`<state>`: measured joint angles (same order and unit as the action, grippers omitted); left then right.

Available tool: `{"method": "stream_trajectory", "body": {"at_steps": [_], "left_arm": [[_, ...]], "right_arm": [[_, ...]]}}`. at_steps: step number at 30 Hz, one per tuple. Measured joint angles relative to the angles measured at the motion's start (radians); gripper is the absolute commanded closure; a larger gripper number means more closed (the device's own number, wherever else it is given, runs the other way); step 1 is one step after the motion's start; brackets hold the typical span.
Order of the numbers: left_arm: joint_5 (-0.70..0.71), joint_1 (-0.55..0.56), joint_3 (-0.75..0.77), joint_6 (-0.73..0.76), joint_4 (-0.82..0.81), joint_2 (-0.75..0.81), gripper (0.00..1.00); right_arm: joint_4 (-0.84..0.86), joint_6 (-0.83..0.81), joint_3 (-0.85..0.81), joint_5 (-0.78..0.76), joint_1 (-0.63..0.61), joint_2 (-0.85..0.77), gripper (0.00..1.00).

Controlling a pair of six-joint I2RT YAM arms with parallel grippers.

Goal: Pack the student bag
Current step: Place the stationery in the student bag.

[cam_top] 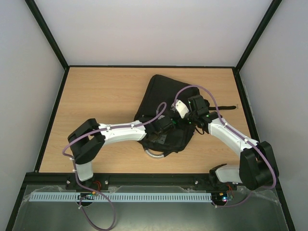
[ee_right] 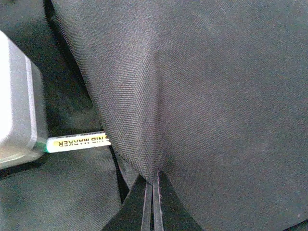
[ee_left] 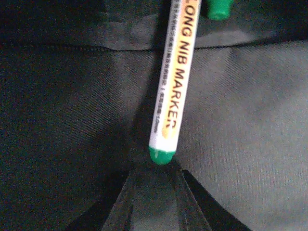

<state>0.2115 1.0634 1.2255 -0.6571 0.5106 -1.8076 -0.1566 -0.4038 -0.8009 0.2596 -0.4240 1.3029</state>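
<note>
Holding that flap up is all the right gripper [ee_right: 152, 180] does, isn't it? my neighbour asks.

Yes, I say. Its fingers are pinched tight on a fold of the student bag [cam_top: 161, 91], which lies flat in the middle of the table [cam_top: 96, 96], under both arms.

And the left one?

The left gripper [ee_left: 156, 175] has its fingers a little apart, right at the green end of the marker [ee_left: 173, 82]. They don't look clamped on it. The marker lies on the fabric, its far part tucked beneath the lifted fold.

So what could spoil it?

Two things, I'd guess. If the pinch slips, the fold drops on the left gripper and shuts the opening with the marker only half in. Or the left fingers, drawing away so close to that round barrel, nudge it and it rolls back out of the opening.

It rolls easily?

Smooth and round, on slack cloth; I'd think so.
</note>
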Motion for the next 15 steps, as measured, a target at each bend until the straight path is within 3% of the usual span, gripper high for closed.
{"method": "stream_trajectory", "body": {"at_steps": [7,15], "left_arm": [[0.019,-0.037,0.040,0.008,-0.044,-0.057,0.98],[0.057,-0.089,0.122,0.040,-0.142,-0.092,0.98]], "right_arm": [[-0.002,0.000,0.000,0.000,0.000,0.000,0.99],[-0.002,0.000,0.000,-0.001,0.000,0.000,0.99]]}}
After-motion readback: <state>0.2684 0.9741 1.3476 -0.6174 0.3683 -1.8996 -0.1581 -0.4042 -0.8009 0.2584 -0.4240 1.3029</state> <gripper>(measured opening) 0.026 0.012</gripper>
